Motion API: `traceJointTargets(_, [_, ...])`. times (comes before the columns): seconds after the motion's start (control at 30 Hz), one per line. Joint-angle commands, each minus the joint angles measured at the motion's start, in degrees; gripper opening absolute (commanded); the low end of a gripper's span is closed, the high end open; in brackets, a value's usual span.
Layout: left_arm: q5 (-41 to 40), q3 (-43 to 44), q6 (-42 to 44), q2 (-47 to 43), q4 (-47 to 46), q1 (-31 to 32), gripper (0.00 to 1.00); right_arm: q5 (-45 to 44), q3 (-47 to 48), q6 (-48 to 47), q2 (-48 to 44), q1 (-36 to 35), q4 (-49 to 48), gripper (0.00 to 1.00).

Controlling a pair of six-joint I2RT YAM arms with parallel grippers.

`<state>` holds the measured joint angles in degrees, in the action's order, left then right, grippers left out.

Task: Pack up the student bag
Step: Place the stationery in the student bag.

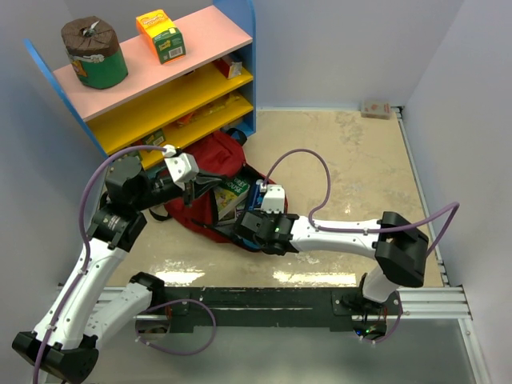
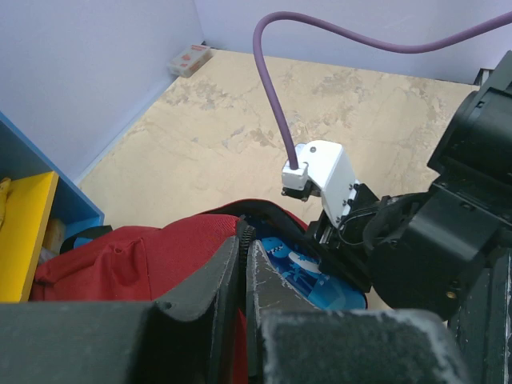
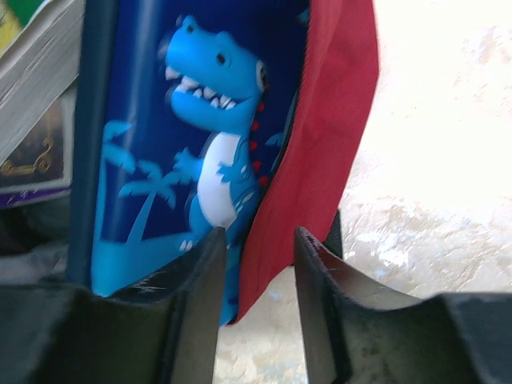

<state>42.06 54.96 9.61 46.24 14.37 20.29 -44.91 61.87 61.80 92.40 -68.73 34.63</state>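
Nearest, the left claw point(image 2: 244, 240) is seen squeezed tight on the zip edge of the bag point(image 1: 214, 156), at the bag's left side. The right claw point(image 3: 256, 240) is set at the bag's near right side, its two jaws a little apart with the red cloth edge between them; whether the cloth is pinched cannot be told. Just behind that edge, a blue case point(image 3: 208, 160) with a dinosaur on it is seen inside the bag, and books point(image 3: 40, 80) are packed beside it. The bag is laid on the desk point(image 1: 352, 168) with its mouth open, right in front of the shelf point(image 1: 204, 44). On the shelf's pink top a roll point(image 1: 94, 52) and an orange box point(image 1: 160, 36) are placed. Far off, in the back corner, a small box point(image 1: 376, 108) is seen by the wall.
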Motion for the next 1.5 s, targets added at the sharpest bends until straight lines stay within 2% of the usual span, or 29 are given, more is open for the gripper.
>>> traceJointTargets(0.0, [4.43, 1.55, -0.82, -1.77, -6.9, 0.1, 0.11, -5.28, 2.29, -1.06, 2.78, 3.06, -1.06, 0.35])
traceJointTargets(0.13, [4.08, 2.26, -0.03, -1.68, -5.58, 0.1, 0.11, -5.64, 1.95, -1.07, 3.93, 3.25, -0.7, 0.21])
traceJointTargets(0.23, [4.25, 1.91, -0.03, -1.68, -6.02, 0.1, 0.11, -4.14, 1.24, -0.45, 2.35, 3.42, -0.88, 0.01])
traceJointTargets(0.27, [4.17, 1.56, -0.11, -1.59, -6.28, 0.1, 0.11, -1.88, 1.5, -1.15, 1.56, 4.04, -1.4, 0.0])
traceJointTargets(0.33, [4.25, 1.12, -0.29, -1.5, -6.9, 0.1, 0.11, 0.51, 2.99, -4.39, -3.0, 4.83, -3.95, 0.0])
traceJointTargets(0.4, [4.25, 1.03, -0.29, -1.41, -6.99, 0.1, 0.11, 6.82, 3.87, -8.86, -8.0, 7.54, -8.94, 0.0])
traceJointTargets(0.6, [4.7, 1.29, 2.34, -1.15, -4.35, 0.1, 0.12, 28.94, 14.59, -14.24, -7.41, 19.76, -6.42, 0.0])
traceJointTargets(0.83, [5.92, 0.77, 3.05, -1.42, -3.3, 0.1, 0.12, 32.33, 13.12, -16.1, -7.05, 20.92, -5.71, 0.0])
traceJointTargets(0.97, [7.06, -1.43, 2.26, -1.15, -3.91, 0.18, 0.13, 29.28, 9.68, -16.89, -10.74, 20.92, -5.81, 0.0])
traceJointTargets(1.07, [8.12, -4.42, 0.68, -0.62, -6.71, 0.27, 0.19, 23.06, 8.97, -18.73, -13.73, 20.92, -3.44, 0.0])
traceJointTargets(1.17, [8.21, -5.3, -0.81, 0.95, -9.18, 0.45, 0.21, 21.27, 8.19, -19.61, -16.19, 20.92, -2.29, 0.0])
traceJointTargets(1.27, [7.95, -2.85, -1.34, 2.71, -9.89, 0.89, 0.37, 21.09, 5.03, -18.82, -17.34, 20.92, -0.45, 0.0])
traceJointTargets(1.33, [7.95, -0.74, -0.21, 4.46, -7.54, 1.15, 0.42, 18.99, 1.95, -18.03, -18.39, 20.92, 1.04, 0.01])
traceJointTargets(1.43, [6.9, 4.62, 3.65, 6.4, -0.61, 1.24, 0.48, 14.86, -0.69, -18.2, -21.81, 21.0, 2.28, 0.22])
traceJointTargets(1.47, [6.72, 6.46, 4.97, 6.58, 1.34, 1.24, 0.5, 14.32, -0.69, -18.47, -22.52, 21.0, 3.15, 0.34])
